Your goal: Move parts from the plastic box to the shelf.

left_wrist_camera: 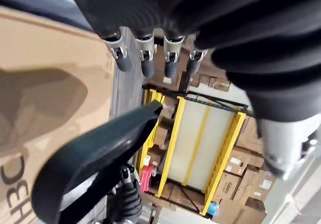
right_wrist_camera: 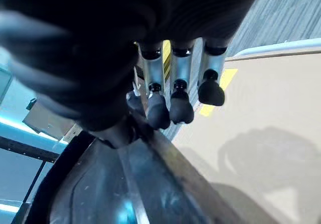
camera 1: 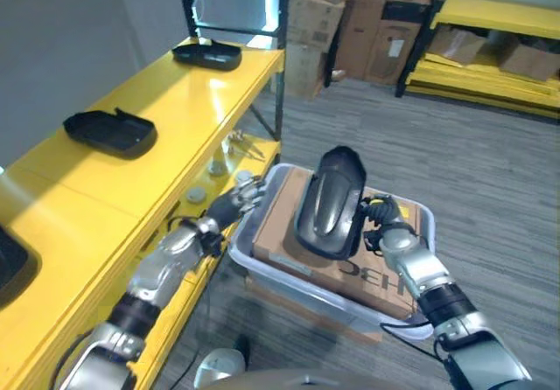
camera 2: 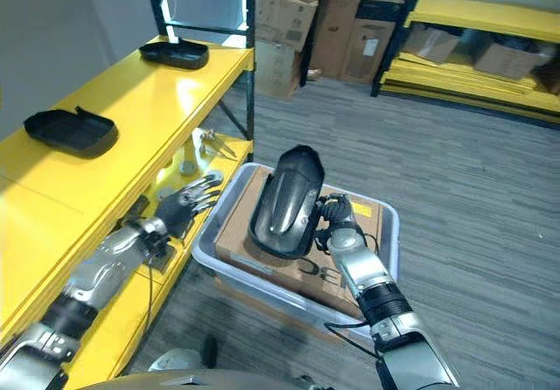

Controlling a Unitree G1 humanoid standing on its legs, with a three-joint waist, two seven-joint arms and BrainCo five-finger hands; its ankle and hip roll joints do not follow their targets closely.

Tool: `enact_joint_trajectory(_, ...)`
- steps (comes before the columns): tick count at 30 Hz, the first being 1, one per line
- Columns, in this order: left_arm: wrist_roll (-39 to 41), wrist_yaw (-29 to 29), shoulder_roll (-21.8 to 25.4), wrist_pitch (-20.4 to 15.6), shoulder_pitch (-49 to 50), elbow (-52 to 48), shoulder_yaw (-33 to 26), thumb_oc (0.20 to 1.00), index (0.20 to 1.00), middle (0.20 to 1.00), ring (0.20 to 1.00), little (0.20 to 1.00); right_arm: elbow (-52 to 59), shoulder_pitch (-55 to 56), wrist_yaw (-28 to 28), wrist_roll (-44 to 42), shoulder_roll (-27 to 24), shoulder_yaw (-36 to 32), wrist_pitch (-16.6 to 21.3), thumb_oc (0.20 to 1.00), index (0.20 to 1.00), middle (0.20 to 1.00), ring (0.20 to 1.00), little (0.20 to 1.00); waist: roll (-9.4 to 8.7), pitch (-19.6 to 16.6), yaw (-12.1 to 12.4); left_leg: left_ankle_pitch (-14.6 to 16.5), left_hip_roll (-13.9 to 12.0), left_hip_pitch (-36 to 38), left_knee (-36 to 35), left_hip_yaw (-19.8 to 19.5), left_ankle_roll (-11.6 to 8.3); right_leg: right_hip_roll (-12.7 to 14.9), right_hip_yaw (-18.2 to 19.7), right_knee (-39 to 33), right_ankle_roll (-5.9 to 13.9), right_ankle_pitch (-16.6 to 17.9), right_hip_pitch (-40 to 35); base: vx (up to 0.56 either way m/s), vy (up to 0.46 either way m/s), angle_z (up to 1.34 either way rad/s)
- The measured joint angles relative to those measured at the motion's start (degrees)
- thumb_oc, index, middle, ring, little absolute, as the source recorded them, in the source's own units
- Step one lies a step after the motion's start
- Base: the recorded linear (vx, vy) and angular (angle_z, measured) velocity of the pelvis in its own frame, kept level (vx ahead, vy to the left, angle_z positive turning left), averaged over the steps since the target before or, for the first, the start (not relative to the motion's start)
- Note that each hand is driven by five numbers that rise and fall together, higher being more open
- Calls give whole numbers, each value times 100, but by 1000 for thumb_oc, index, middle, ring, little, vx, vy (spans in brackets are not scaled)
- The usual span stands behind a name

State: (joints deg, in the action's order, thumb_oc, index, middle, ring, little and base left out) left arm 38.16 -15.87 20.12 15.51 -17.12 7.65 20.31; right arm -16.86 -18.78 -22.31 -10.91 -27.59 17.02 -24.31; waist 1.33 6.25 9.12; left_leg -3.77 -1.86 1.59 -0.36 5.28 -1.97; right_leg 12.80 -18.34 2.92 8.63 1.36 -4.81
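Our right hand (camera 1: pixel 382 219) grips the dark part (camera 1: pixel 331 202) above the box (camera 1: pixel 262 272), its long axis pointing away from us, while our left hand (camera 1: pixel 229 206), fingers relaxed and empty, sits between it and the shelf (camera 1: pixel 175 119).

bg: stacked cardboard boxes (camera 1: pixel 350 23) | far yellow rack (camera 1: pixel 490 49) w/ cartons | grey floor (camera 1: pixel 490 171)

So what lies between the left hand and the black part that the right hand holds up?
In the left eye view, the plastic box's near-left rim and a strip of the cardboard inside it separate the open left hand from the black part.
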Motion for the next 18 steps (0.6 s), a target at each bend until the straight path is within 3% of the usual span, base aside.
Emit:
enact_joint_trajectory(4, -5, 314, -140, 737, -81, 400, 364, 1000, 1000, 1000, 1000, 1000, 12, -52, 63, 68, 1, 167, -92, 200, 200, 200, 200, 200, 18, -13, -161, -1, -64, 73, -33, 158, -7, -55, 133, -35, -16, 40, 25, 18, 3, -20)
enact_joint_trajectory(8, -81, 730, -230, 1217, -254, 998, 478, 1000, 1000, 1000, 1000, 1000, 7, -259, 103, 190, 4, 425, -131, 200, 200, 200, 200, 200, 20, -18, -285, -7, -115, 122, -80, 298, -17, -110, 281, -114, -52, 111, 67, 15, -7, -21)
enact_joint_trajectory(14, -607, 1272, -197, 1259, -554, 1461, 381, 1000, 1000, 1000, 1000, 1000, -16, -428, 247, 223, -4, 514, -133, 200, 200, 200, 200, 200, 19, -66, -333, -8, -161, 164, -88, 476, -19, -131, 372, -230, -74, 194, 78, 16, -8, -13)
enact_joint_trajectory(18, -744, 1246, -98, 1253, -597, 1506, 213, 1000, 1000, 1000, 1000, 1000, -79, -429, 348, 226, -11, 513, -131, 200, 200, 200, 200, 200, 22, -140, -333, -8, -163, 215, -110, 557, -18, -134, 413, -288, -70, 247, 68, 7, -4, -11)
